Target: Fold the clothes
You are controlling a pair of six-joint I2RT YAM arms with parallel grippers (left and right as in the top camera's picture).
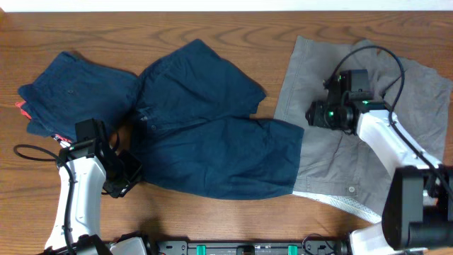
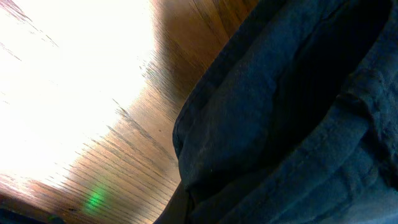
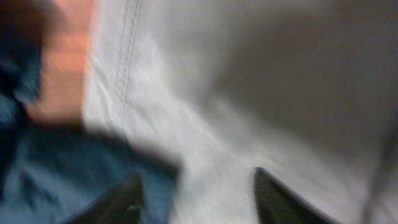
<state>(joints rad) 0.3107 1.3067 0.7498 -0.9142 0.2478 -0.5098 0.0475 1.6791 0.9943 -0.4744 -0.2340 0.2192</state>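
Navy shorts lie spread out in the middle of the table. Grey shorts lie flat at the right, their left edge under the navy hem. My left gripper sits at the navy shorts' lower left edge. In the left wrist view the navy cloth fills the right side and hides the fingers. My right gripper hovers over the grey shorts' upper left part. It is open, with grey cloth between the fingers and the navy hem at the left. That view is blurred.
A folded navy garment with a red tag lies at the far left. Bare wood table runs along the front edge. A black cable loops over the grey shorts behind my right arm.
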